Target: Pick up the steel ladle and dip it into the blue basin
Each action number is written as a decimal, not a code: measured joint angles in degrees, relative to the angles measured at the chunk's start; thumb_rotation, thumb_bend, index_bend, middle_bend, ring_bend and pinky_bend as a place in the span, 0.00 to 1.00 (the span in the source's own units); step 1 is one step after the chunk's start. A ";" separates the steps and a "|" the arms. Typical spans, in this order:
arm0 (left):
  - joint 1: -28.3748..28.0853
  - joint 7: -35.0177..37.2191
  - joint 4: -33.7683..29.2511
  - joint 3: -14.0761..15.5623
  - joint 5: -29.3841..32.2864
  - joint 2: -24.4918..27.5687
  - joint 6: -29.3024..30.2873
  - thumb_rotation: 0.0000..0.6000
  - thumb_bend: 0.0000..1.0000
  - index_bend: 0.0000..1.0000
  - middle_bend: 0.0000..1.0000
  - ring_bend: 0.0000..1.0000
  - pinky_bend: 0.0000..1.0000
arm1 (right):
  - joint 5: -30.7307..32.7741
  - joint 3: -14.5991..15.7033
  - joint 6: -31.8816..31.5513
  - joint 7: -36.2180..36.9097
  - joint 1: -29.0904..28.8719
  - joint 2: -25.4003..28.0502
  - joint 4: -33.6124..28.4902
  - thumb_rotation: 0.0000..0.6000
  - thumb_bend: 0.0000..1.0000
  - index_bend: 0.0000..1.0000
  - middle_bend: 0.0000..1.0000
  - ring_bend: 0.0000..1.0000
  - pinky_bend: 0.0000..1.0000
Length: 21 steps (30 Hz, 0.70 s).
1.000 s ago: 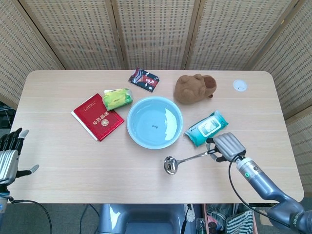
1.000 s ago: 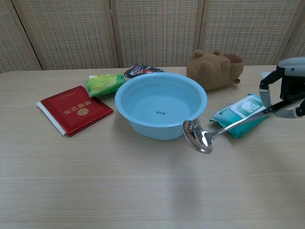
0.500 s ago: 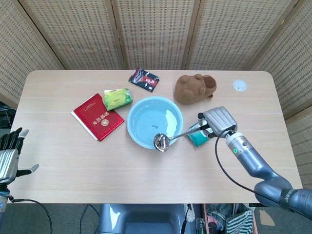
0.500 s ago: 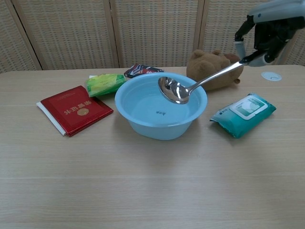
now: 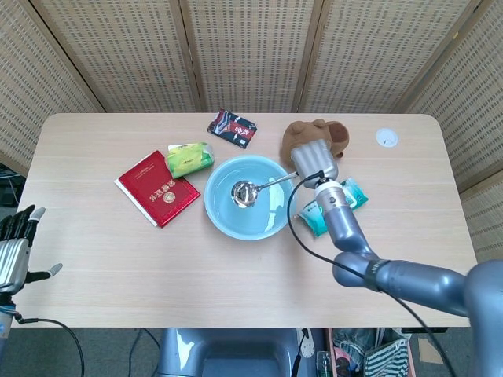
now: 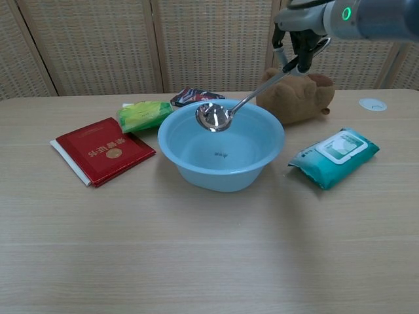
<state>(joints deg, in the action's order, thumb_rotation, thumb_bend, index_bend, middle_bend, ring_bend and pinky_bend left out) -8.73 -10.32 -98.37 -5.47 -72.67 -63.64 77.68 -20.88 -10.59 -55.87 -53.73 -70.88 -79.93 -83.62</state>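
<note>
My right hand grips the handle end of the steel ladle, raised high above the table; in the chest view the hand is at the top right. The ladle's bowl hangs above the blue basin, over its middle-left part, the handle slanting up to the right. The basin sits mid-table and looks empty but for a small mark on its bottom. My left hand hangs at the far left above the table's edge, fingers apart, holding nothing.
A teal wipes pack lies right of the basin and a brown plush toy behind it. A red booklet, a green packet and a dark snack packet lie to the left and behind. A small white disc sits at the far right.
My right hand has lifted the ladle from low by the table's front right, swung it up and leftward, and now its bowl hangs over the basin's inside.
</note>
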 measured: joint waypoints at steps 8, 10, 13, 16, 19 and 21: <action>-0.51 1.15 0.28 -0.37 1.53 0.54 -1.48 1.00 0.00 0.00 0.00 0.00 0.00 | 1.60 1.35 -4.78 -7.84 -3.74 -12.84 14.95 1.00 0.84 0.72 0.98 0.96 1.00; -0.55 1.41 0.29 -0.44 1.65 0.65 -1.58 1.00 0.00 0.00 0.00 0.00 0.00 | 0.59 1.86 -5.37 -9.54 -4.09 -14.89 17.64 1.00 0.85 0.72 0.99 0.97 1.00; -0.65 2.00 0.41 -0.43 1.82 0.89 -2.02 1.00 0.00 0.00 0.00 0.00 0.00 | -1.90 3.15 -5.88 -11.38 -4.07 -17.72 21.26 1.00 0.85 0.72 0.99 0.97 1.00; -0.74 2.47 0.57 -0.45 1.84 1.06 -2.19 1.00 0.00 0.00 0.00 0.00 0.00 | -4.96 4.60 -5.92 -12.56 -3.53 -19.70 23.96 1.00 0.85 0.73 0.99 0.97 1.00; -0.79 2.59 0.65 -0.38 1.83 1.09 -2.29 1.00 0.00 0.00 0.00 0.00 0.00 | -8.06 5.73 -5.76 -13.35 -2.73 -21.05 25.27 1.00 0.86 0.73 0.99 0.98 1.00; -0.92 2.57 0.58 -0.33 1.81 1.03 -2.46 1.00 0.00 0.00 0.00 0.00 0.00 | -9.70 6.26 -5.56 -13.89 -2.21 -21.65 25.85 1.00 0.86 0.73 0.99 0.98 1.00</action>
<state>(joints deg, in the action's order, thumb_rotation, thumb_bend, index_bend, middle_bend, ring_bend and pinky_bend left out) -9.65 -7.75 -97.78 -5.80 -70.87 -62.61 75.22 -30.58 -4.32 -61.44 -67.62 -73.09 -101.58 -57.77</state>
